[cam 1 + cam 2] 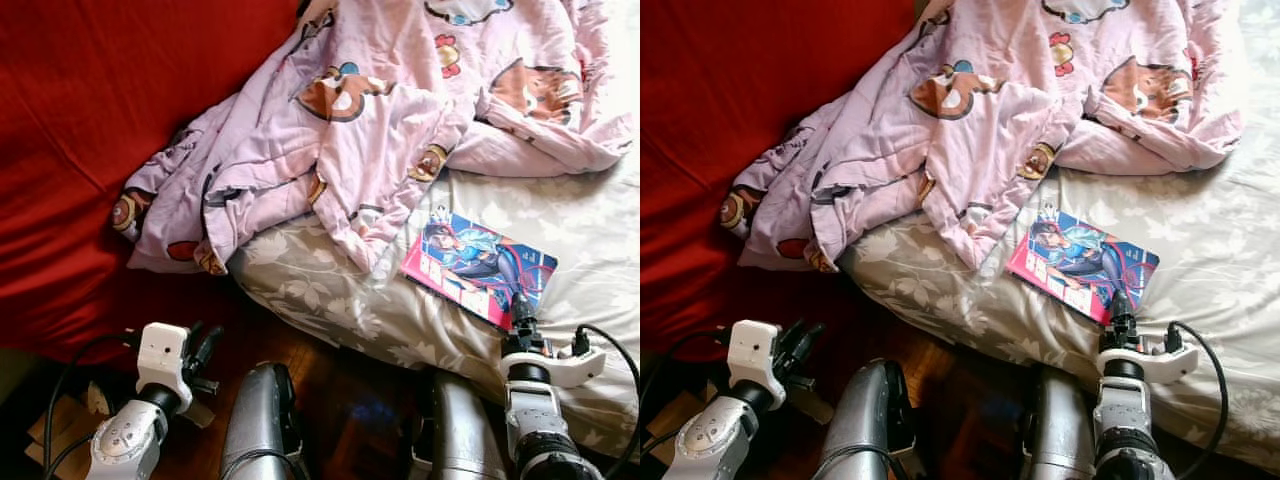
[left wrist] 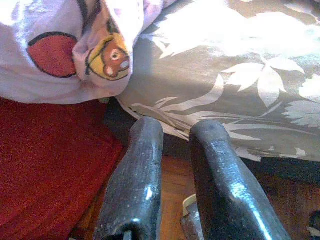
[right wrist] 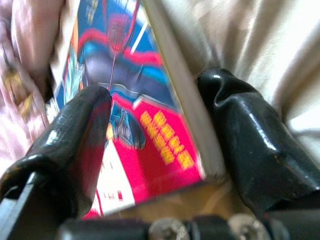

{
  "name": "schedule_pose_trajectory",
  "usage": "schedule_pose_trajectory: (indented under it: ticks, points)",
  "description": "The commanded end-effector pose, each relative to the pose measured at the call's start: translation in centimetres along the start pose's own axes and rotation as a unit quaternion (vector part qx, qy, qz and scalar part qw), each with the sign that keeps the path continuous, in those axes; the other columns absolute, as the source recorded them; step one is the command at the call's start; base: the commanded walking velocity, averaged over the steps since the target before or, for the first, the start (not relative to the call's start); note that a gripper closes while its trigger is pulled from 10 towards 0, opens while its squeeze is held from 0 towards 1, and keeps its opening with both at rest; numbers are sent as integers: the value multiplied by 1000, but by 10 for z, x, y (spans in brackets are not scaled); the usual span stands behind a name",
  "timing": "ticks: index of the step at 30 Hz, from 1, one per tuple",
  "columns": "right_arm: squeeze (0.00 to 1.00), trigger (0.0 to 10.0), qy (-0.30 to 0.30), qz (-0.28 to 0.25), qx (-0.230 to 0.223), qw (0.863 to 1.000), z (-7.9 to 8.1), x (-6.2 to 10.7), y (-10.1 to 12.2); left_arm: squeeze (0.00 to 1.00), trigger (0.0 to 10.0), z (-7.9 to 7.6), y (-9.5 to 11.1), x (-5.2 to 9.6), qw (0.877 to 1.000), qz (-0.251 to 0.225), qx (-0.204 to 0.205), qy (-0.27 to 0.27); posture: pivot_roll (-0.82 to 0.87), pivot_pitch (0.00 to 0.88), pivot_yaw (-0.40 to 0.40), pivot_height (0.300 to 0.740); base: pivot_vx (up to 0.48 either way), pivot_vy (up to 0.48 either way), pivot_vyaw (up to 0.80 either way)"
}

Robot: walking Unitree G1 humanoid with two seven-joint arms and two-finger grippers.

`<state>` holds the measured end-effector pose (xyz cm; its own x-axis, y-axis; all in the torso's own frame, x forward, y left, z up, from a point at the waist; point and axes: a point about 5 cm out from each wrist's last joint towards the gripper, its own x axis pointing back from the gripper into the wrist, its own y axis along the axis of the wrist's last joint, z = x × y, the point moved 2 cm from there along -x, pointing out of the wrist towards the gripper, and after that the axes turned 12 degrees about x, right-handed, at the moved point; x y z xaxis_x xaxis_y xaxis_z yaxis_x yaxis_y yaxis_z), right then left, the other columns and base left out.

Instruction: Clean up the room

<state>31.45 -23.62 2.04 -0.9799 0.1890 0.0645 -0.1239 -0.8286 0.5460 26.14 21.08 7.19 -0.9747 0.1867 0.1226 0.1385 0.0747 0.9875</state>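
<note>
Fingers of the right end effector (image 1: 521, 305) stand apart at the lower right of the head view, straddling the near corner of the book (image 1: 480, 266). In the right wrist view one finger (image 3: 75, 145) lies over the bright cover and the other (image 3: 250, 135) sits just outside the book's edge against the sheet; the jaws are open and nothing is clamped yet.

The step in hand looks like picking the book up off the bed (image 1: 400, 320) as part of tidying the room. The next move, as I judge it, calls for closing on that corner firmly enough that the flat, thin book does not pivot or slip out when lifted, without pinching the sheet beneath along with it.

The book lies flat on the leaf-patterned sheet at right of centre, its far corner just beside the hem of the crumpled pink blanket (image 1: 340, 120), which spreads across the upper half of the frame and spills over the bed's left edge onto the red fabric (image 1: 90, 130).

The left end effector (image 1: 200, 350) hangs low at the lower left, fingers slightly apart and empty, near the bed's edge above the wooden floor (image 2: 175, 185).
</note>
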Motion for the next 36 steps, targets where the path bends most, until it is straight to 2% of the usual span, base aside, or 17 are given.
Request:
schedule_pose_trajectory:
  ticks: [1, 13, 14, 15, 28, 32, 36]
  points:
    - [0, 10000, -24, 173, -26, 984, -2, 32, -81, 0, 10000, 4, -9, 6, 1000, 24, -6, 6, 198, 349, 172, 586, 0, 0, 0]
    - [0, 10000, 10, 170, -32, 985, 6, 30, -83, 0, 10000, 4, -9, 5, 1000, 24, -10, 7, 195, 348, 171, 586, 0, 0, 0]
    - [0, 4745, 10, 169, -32, 985, 6, 29, -82, 0, 10000, 4, -9, 5, 1000, 24, -10, 7, 195, 348, 171, 586, 0, 0, 0]
    - [0, 157, 9, 168, -30, 985, 6, 29, -81, 0, 10000, 4, -9, 5, 1000, 24, -10, 7, 195, 347, 170, 586, 0, 0, 0]
    - [0, 0, 21, 147, -33, 988, 5, 28, -74, 0, 10000, 4, -11, 1, 1000, 23, -10, 10, 188, 341, 167, 586, 0, 0, 0]
    - [0, 0, 13, 125, -33, 992, 3, 27, -70, 0, 10000, 6, -10, 0, 1000, 23, -11, 13, 183, 340, 166, 586, 0, 0, 0]
    - [0, 0, 30, 91, -54, 994, 7, 23, -62, 0, 10000, 5, -11, -1, 1000, 23, -11, 14, 170, 338, 161, 586, 0, 0, 0]
